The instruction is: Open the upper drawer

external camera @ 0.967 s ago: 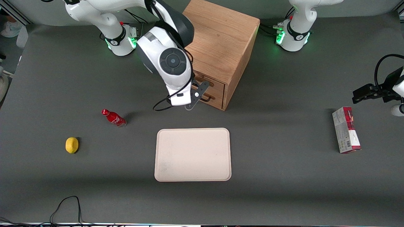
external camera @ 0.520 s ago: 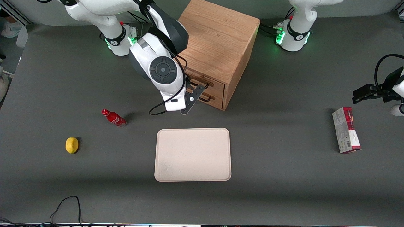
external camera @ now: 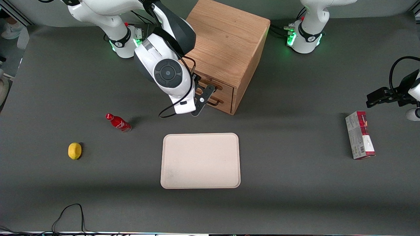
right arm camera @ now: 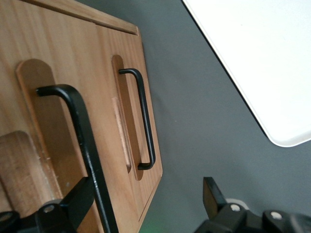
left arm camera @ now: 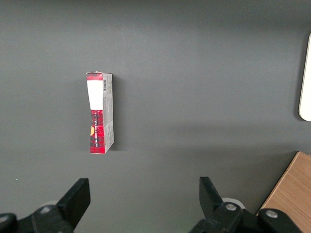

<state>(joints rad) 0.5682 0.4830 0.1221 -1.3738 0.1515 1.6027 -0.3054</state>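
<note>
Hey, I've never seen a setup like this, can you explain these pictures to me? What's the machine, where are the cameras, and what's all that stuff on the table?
These are two white robot arms bolted to a grey table. One picture looks down from the front. The other two come from cameras on each arm's wrist.

On the table stand an oak cabinet with two drawers, a beige tray, a small red bottle, a lemon and a red-and-grey box.

The working arm's hand is in front of the cabinet. It is open, at the upper drawer and its black wire handle, and it holds nothing yet.
</note>
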